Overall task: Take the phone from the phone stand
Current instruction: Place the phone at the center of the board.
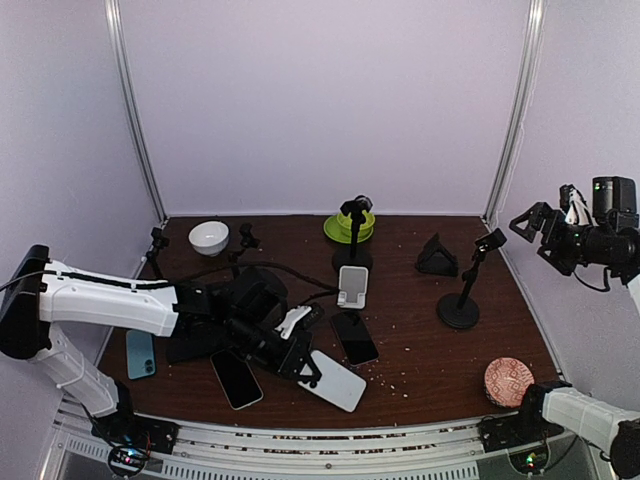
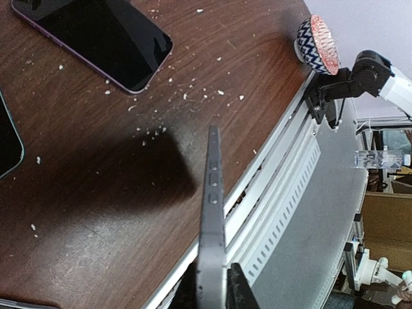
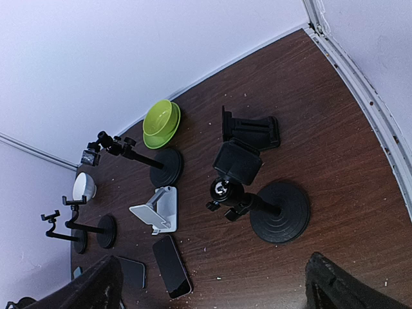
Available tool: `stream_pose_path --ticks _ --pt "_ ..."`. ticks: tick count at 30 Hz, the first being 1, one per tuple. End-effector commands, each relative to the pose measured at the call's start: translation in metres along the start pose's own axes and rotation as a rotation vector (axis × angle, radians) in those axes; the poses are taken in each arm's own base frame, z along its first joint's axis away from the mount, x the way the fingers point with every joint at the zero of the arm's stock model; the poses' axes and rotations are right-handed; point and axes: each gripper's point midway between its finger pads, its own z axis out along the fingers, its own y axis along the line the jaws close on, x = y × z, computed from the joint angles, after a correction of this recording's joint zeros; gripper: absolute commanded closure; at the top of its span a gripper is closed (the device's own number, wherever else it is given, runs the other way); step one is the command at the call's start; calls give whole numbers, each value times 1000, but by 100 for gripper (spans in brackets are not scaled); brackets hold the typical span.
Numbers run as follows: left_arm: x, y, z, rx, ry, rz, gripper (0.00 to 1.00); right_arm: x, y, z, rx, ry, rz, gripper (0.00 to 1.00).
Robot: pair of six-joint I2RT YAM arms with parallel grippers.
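**At the near edge of the table: phone off its stand, pinched in the left claw**

Near the front of the table [image 1: 440,345], the left gripper [image 2: 215,283] is clamped on the phone [image 2: 212,193]; the wrist view shows the handset edge-on, side buttons facing the camera, a finger pressed to each face; it reaches out from the claw over the brown wood towards the table's front rail and throws a dark shadow on the surface to one side. From above its pale back shows, tilted, just beside a dark phone [image 1: 238,379] lying flat; whether its far end touches the wood I cannot tell. The white phone stand [image 1: 352,287] sits apart from it, further back near the middle of the table, with nothing on its ledge; another dark phone [image 1: 354,337] lies just in front of the stand, and a teal phone [image 1: 140,353] lies at the left edge.

The right gripper [image 1: 530,224] hangs high at the right side, well clear of the table, its jaws spread wide with nothing between them. A patterned bowl [image 2: 317,44] stands upright at the near right corner; a green bowl [image 1: 350,226] sits at the back; pale crumbs [image 2: 193,90] are scattered over the wood.
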Motion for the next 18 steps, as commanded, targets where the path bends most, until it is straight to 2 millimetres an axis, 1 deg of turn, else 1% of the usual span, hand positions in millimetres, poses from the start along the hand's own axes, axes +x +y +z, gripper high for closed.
stream_pose_path --ticks 1,4,9,18 --pt "-15 -15 2 80 -15 -19 100 3 6 -2 -34 11 21 0" --pt "-6 -11 9 90 22 -54 100 2 8 0 -51 14 30 1" --pt "7 -5 13 106 50 -97 100 2 10 3 -65 21 39 0" --pt "20 4 26 112 119 -146 92 1 12 2 -74 21 39 1"
